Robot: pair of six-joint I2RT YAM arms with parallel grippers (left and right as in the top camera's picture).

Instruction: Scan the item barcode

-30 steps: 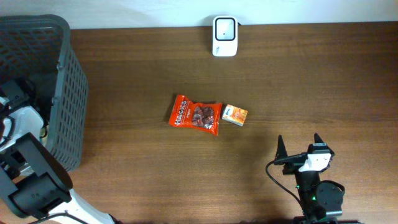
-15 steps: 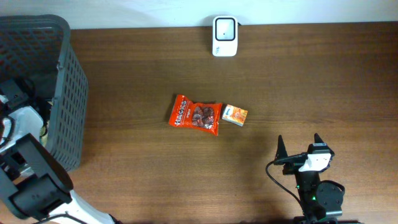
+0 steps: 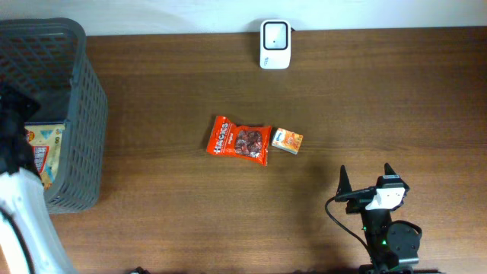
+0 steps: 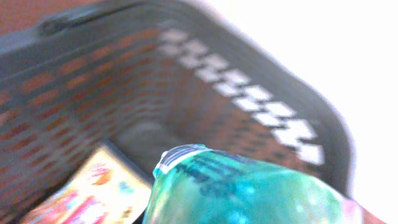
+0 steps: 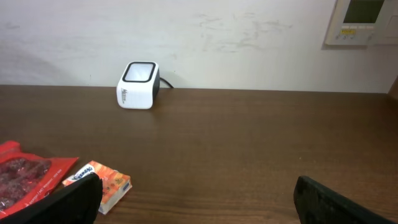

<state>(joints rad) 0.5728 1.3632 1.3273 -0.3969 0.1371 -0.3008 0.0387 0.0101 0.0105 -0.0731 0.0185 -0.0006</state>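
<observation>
Evidently the pick-up step is in hand: the left gripper (image 3: pixel 15 114) is rising above the grey mesh basket (image 3: pixel 80 68) at the left end of the table (image 3: pixel 380 91). A teal packet (image 4: pixel 249 190) is filling the bottom of its wrist view, close to the lens and clear above the basket floor. The fingers themselves are not showing in any view, yet the packet is sitting just where they would meet, so I am reading the jaws as clamped on it (a judgement, not a sighting).

The packet is looking glossy and crinkled, like a soft film pouch with a pale sealed edge, and no barcode is showing on the face in view. A yellow printed pack (image 4: pixel 93 193) is lying below it in the basket.

The right gripper (image 3: pixel 366 179) is waiting near the table's front edge, fingers spread wide with nothing between them.

The next move is calling for moving the packet over the basket wall and carrying it to the white scanner (image 3: pixel 275 44) at the far edge. There the packet is needing a turn until its barcode is facing the scanner window. A red snack bag (image 3: pixel 240 140) and a small orange box (image 3: pixel 288 140) are lying mid-table, just beside each other.
</observation>
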